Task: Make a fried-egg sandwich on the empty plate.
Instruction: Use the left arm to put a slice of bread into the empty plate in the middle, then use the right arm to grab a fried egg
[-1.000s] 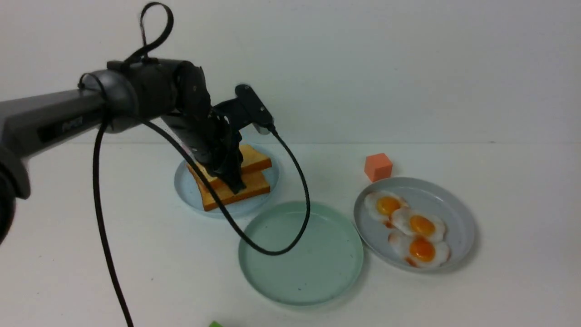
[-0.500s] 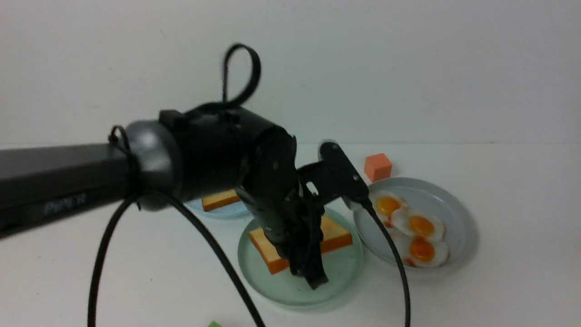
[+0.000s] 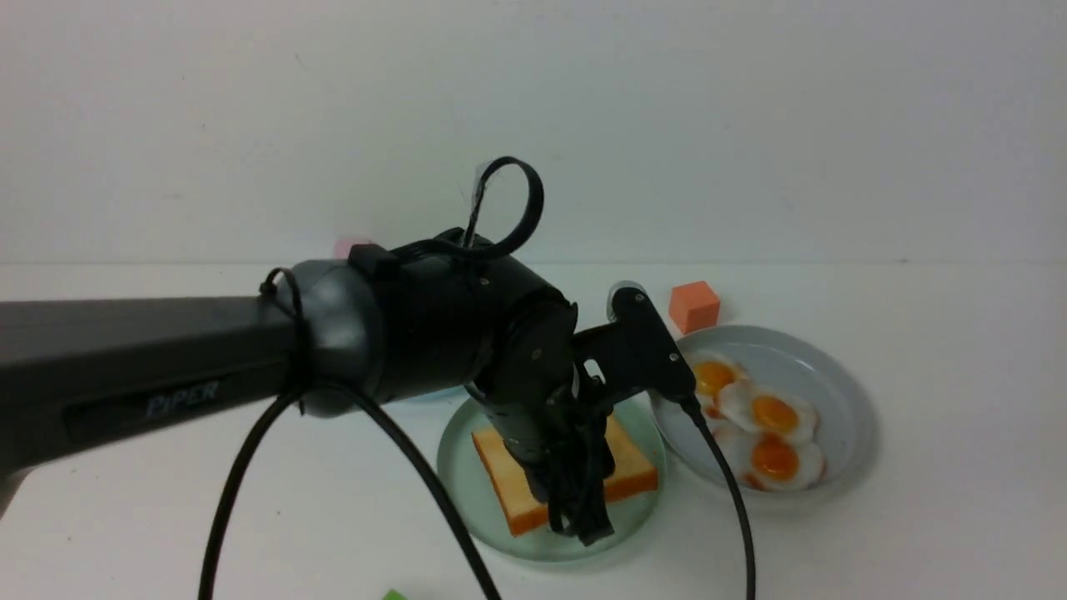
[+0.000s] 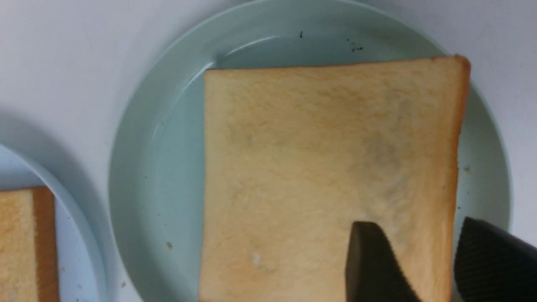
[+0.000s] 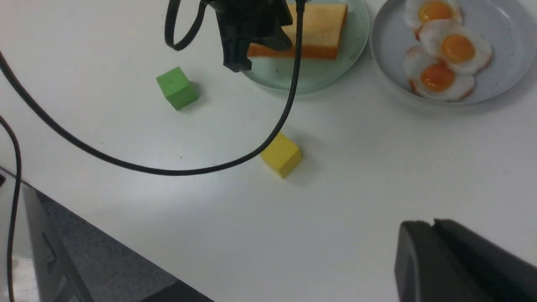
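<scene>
A few seconds ago the left hand (image 3: pixel 583 527) was at the far plate, closed on the stacked toast. Now one slice of toast (image 3: pixel 508 477) lies flat on the mint-green plate (image 3: pixel 463 492), and the hand's fingers have come apart, straddling the crust edge with a gap showing – released, not grasping. So the base layer looks done. The second slice (image 4: pixel 21 243) waits on the light blue plate (image 4: pixel 73 256), and an egg (image 3: pixel 771 412) is probably next.

The right hand (image 5: pixel 432 228) hangs above bare tabletop, clenched on nothing.

The toast sits off-centre: in the left wrist view one corner reaches almost to the rim, while the opposite side shows a wide band of bare plate. The grey plate (image 3: pixel 850 400) with three eggs stands just beside the mint one, and the left arm's cable (image 3: pixel 733 517) hangs across that seam – a likely snag. Straight up is open. The orange block (image 3: pixel 693 306), green block (image 5: pixel 176 87) and yellow block (image 5: pixel 281 155) lie apart from the plates.
</scene>
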{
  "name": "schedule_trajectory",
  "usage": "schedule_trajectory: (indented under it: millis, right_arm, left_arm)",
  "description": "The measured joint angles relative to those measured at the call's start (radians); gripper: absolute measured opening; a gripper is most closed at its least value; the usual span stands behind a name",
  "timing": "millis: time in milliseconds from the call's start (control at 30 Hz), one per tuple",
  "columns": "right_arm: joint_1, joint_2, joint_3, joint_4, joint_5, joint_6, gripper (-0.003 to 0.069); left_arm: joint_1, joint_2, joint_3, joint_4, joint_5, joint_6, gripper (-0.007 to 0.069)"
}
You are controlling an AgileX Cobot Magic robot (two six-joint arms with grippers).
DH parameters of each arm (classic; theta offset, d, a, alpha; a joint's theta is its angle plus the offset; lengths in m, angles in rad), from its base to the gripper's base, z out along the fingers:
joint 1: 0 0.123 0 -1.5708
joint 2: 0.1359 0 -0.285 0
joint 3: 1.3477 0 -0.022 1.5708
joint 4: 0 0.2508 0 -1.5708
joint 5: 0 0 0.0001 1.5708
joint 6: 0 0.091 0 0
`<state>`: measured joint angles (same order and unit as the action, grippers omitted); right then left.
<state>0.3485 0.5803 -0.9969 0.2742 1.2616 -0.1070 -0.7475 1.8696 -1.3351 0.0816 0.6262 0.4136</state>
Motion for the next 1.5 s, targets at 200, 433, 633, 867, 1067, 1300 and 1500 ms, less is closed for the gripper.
schedule_trajectory:
  millis: [200, 433, 633, 867, 1067, 1300, 1500]
  right_arm:
    - [0.0, 0.076, -0.001, 0.0, -0.006, 0.0, 0.0071]
    - [0.0, 0.26, -0.001, -0.022, -0.124, -0.004, 0.0085]
    - [0.0, 0.547, -0.009, -0.093, -0.272, -0.042, 0.0109]
    - [0.0, 0.912, -0.141, -0.144, -0.373, -0.053, 0.0245]
    - [0.0, 1.182, -0.313, -0.189, -0.401, -0.053, 0.0496]
    - [0.0, 1.374, -0.437, -0.29, -0.428, -0.052, 0.0652]
    - [0.0, 1.476, -0.476, -0.324, -0.488, -0.052, 0.0604]
  left_arm:
    - [0.0, -0.102, 0.001, -0.002, 0.03, -0.049, 0.0477]
    - [0.0, -0.435, 0.004, -0.008, 0.076, -0.353, 0.0221]
    - [0.0, -0.789, 0.155, -0.039, 0.125, -0.45, -0.0013]
    - [0.0, -1.158, 0.501, -0.14, 0.053, -0.458, -0.0013]
    - [0.0, -1.339, 0.634, -0.158, -0.025, -0.458, -0.0013]
    - [0.0, -1.369, 0.638, -0.159, -0.047, -0.458, -0.0013]
    - [0.0, -1.37, 0.638, -0.159, -0.057, -0.458, -0.0013]
